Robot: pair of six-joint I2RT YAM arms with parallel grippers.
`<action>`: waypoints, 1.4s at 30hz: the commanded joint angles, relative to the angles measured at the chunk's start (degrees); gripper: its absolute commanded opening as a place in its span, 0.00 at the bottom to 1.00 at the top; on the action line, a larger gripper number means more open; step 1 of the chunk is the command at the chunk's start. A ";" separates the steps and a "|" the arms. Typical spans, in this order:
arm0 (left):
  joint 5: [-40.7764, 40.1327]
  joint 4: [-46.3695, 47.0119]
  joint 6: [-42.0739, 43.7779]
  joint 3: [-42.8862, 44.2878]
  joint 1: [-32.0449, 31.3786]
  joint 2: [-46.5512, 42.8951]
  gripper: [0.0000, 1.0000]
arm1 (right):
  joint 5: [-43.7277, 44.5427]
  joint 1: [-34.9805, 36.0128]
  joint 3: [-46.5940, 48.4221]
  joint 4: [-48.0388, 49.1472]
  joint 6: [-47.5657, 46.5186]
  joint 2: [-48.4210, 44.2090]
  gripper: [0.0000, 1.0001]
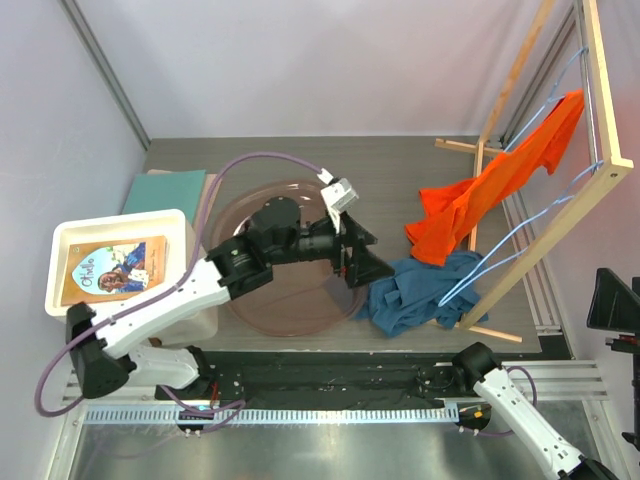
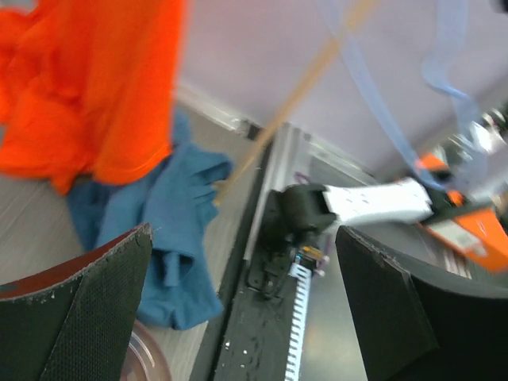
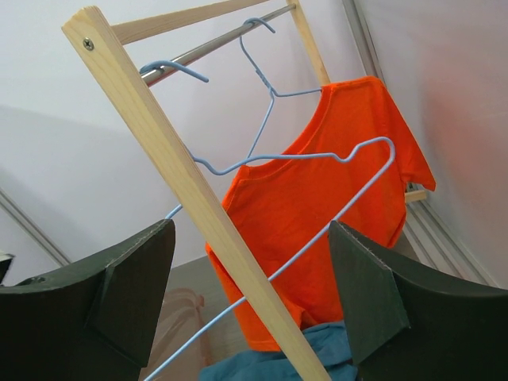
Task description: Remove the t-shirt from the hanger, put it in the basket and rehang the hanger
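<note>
An orange t-shirt (image 1: pixel 490 190) hangs on a blue wire hanger (image 3: pixel 270 95) from the rail of a wooden rack (image 1: pixel 604 90) at the right; it also shows in the right wrist view (image 3: pixel 317 206) and the left wrist view (image 2: pixel 95 87). A second blue hanger (image 3: pixel 349 155) hangs empty in front of it. A blue t-shirt (image 1: pixel 415 292) lies crumpled on the table below. My left gripper (image 1: pixel 368 265) is open and empty just left of the blue shirt (image 2: pixel 159 238). My right gripper (image 3: pixel 252 230) is open and empty, high, looking up at the rack post.
A brown translucent bowl (image 1: pixel 290 305) lies under the left arm. A white bin (image 1: pixel 60 270) holding a book stands at the left, with a teal board (image 1: pixel 165 190) behind it. My black right gripper is at the right edge.
</note>
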 commanded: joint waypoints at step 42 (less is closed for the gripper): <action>-38.22 1.03 10.85 10.17 -15.47 42.45 0.08 | -2.73 1.61 -2.49 -0.41 0.04 -3.00 0.83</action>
